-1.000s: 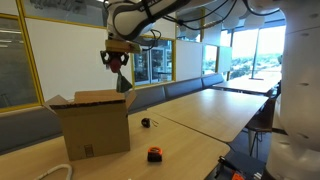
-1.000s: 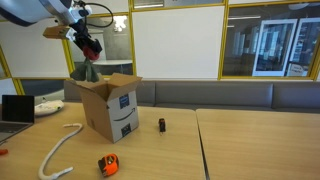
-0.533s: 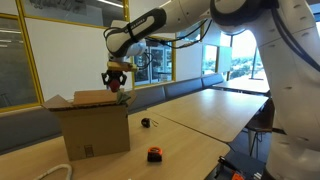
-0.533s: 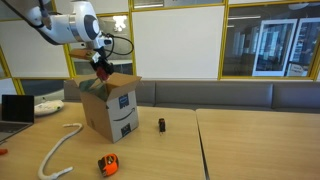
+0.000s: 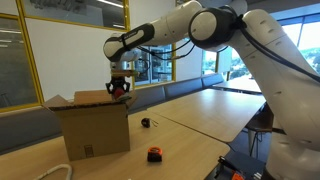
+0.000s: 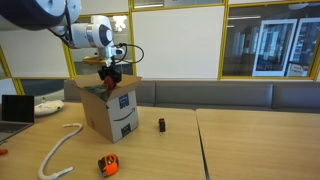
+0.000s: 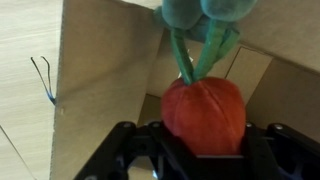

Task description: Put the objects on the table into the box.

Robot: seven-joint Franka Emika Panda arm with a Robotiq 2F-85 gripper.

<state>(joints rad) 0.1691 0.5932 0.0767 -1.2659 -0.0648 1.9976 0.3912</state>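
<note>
The round red toy fruit with a green stalk and leaves (image 7: 203, 115) sits right between the black fingers of the robot's gripper (image 7: 200, 150) in the wrist view, its stalk pointing away from the camera. It hangs over the open top of the brown cardboard box (image 7: 100, 80), whose inner walls and a raised flap frame it on all sides. The fingers stand close on either side of the fruit, but the pictures do not show whether they clamp it or have parted from it, so the grip cannot be told.

In both exterior views the gripper (image 5: 119, 90) (image 6: 108, 78) is down at the box's rim, between the upturned flaps, and the fruit is perhaps the small reddish patch at the fingers there, too small to be sure of. The box (image 5: 92, 128) (image 6: 112, 112) stands upright on the long pale wooden table (image 5: 200, 115) (image 6: 250, 150).

On the tabletop outside the box lie several other things. A small orange-and-black round item (image 5: 154, 154) (image 6: 108, 164) is near the table's front edge. A small dark upright item (image 5: 146, 122) (image 6: 161, 124) stands just beside the box, apart from it. A white cord (image 6: 58, 152) curves in a loose loop on the wood, also seen at the lower edge of an exterior view (image 5: 55, 172).

A dark open laptop (image 6: 15, 108) rests on the table, at the left edge of an exterior view
</note>
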